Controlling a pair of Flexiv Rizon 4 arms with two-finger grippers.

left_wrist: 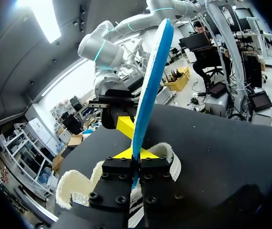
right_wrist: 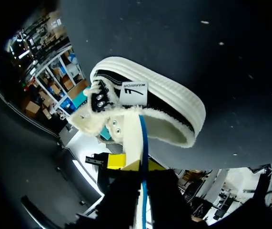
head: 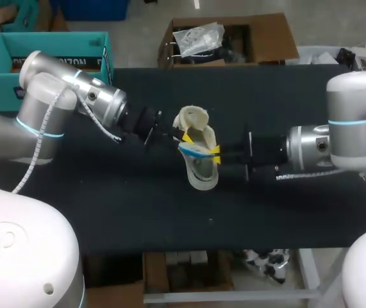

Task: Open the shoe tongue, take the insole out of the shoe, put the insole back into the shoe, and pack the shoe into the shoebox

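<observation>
– On the black tabletop (head: 138, 212), where is the shoe (head: 202, 176) lying?

– It is lying in the middle, between the two hands. Its fluffy tongue (head: 192, 119) is folding back, so the shoe is gaping open.

– What is the left hand (left_wrist: 136, 153) doing?

– It is pinching the blue-and-white insole (left_wrist: 152, 81) tight between its two yellow tips (left_wrist: 126, 153). The insole is standing on its thin edge, just over the shoe's opening.

– Is the right hand (head: 217, 155) helping?

– Yes. It is facing the left hand from the other side. It is squeezing the same insole too, as far as I am seeing.

– So how much of the job is looking done?

– Opening the tongue is looking done. The insole is looking nearly all the way out. One end is hanging right by the opening, and I am not able to tell if it is touching inside.

– And what is waiting?

– The insole is needing to go back in flat. Then the shoe is needing packing. A teal box (head: 0, 83) is sitting past the far left corner. I am guessing that is the shoebox, and the shoe is not in it yet.
</observation>
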